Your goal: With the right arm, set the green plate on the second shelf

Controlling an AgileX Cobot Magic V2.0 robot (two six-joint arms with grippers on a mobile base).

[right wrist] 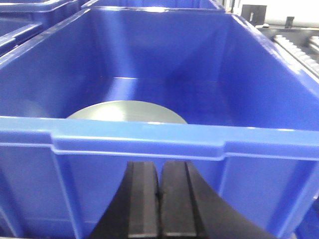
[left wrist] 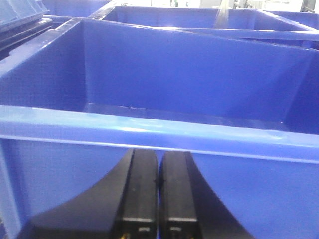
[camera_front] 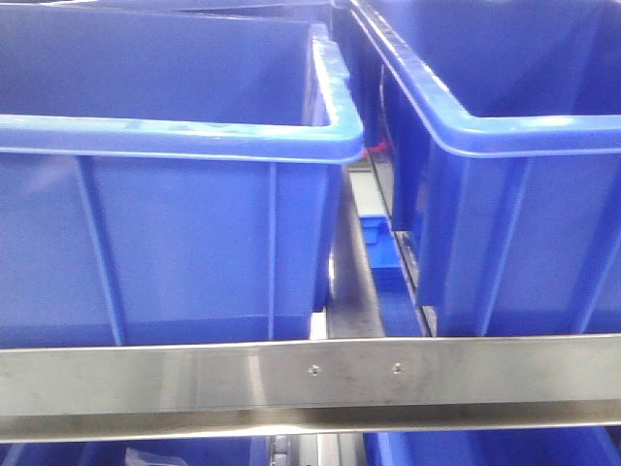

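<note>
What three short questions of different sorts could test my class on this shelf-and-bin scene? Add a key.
1. True or false: the right gripper is holding the green plate.
2. Multiple choice: the green plate lies (A) on the steel front rail, (B) inside a blue bin, (C) between the left gripper's fingers.
3. Fill in: in the front view, the steel front rail shows ___ small screw heads.

Key
1. False: it is shut and empty, outside the blue bin.
2. B.
3. Two. The left gripper is also shut and empty.
</note>
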